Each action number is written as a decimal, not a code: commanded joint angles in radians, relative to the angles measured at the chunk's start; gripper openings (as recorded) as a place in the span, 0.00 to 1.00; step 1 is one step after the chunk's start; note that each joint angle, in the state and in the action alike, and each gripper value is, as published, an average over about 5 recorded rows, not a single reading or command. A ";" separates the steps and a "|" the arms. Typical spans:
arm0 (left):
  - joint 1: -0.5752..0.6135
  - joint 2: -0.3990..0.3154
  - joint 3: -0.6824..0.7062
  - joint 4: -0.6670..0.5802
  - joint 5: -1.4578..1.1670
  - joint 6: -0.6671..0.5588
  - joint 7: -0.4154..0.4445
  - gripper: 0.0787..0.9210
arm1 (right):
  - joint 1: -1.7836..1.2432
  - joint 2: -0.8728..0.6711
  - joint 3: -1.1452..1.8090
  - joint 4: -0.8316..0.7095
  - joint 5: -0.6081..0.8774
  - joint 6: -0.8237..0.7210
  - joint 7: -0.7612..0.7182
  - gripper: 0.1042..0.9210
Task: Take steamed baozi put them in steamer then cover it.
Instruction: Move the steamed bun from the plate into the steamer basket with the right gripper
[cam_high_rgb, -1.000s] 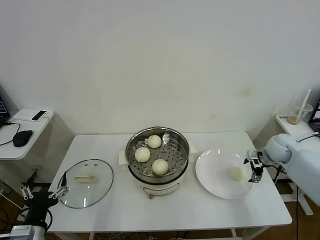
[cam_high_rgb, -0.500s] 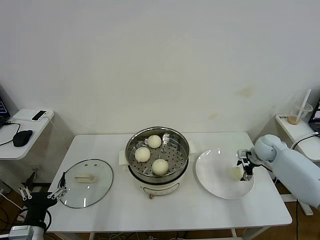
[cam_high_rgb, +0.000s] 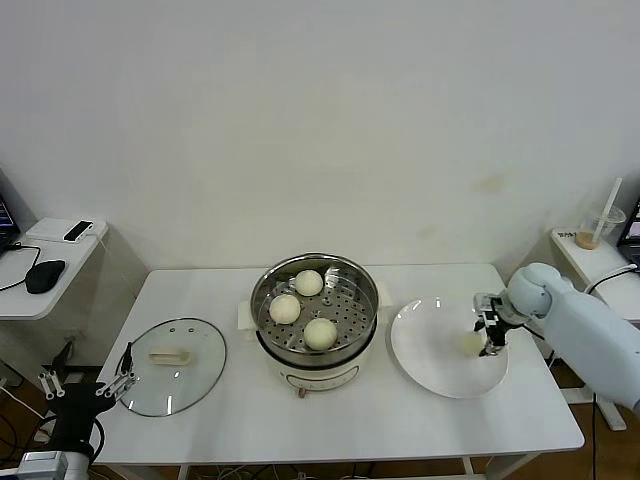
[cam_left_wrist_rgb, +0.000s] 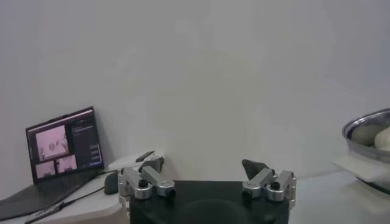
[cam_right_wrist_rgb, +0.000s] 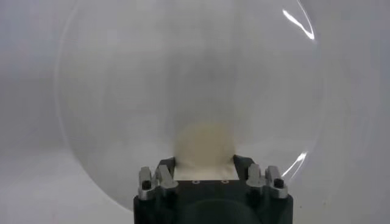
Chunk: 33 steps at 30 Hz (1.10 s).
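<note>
Three steamed baozi lie on the perforated tray of the steamer at the table's centre. A fourth baozi lies on the white plate to the steamer's right. My right gripper is down on the plate, its jaws closed against this bun's two sides; the right wrist view shows the bun pressed between the fingers of the gripper. The cover lies flat on the table left of the steamer. My left gripper hangs open and empty off the table's front left corner.
A side table with a mouse and phone stands at the far left. A cup with a straw stands on a shelf at the far right. The left wrist view shows a laptop and the steamer's rim.
My right gripper moved left over the plate and came down around the fourth baozi, then closed on its sides. The left arm has not moved.
</note>
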 joint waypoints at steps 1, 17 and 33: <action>-0.003 0.000 0.002 -0.001 -0.001 0.000 0.000 0.88 | 0.160 -0.064 -0.114 0.095 0.092 -0.022 -0.034 0.62; -0.013 0.013 0.005 -0.004 -0.003 0.002 -0.001 0.88 | 0.760 0.035 -0.478 0.274 0.458 -0.166 0.020 0.62; -0.019 0.012 -0.001 0.016 -0.004 0.000 -0.001 0.88 | 0.726 0.348 -0.613 0.288 0.681 -0.355 0.179 0.64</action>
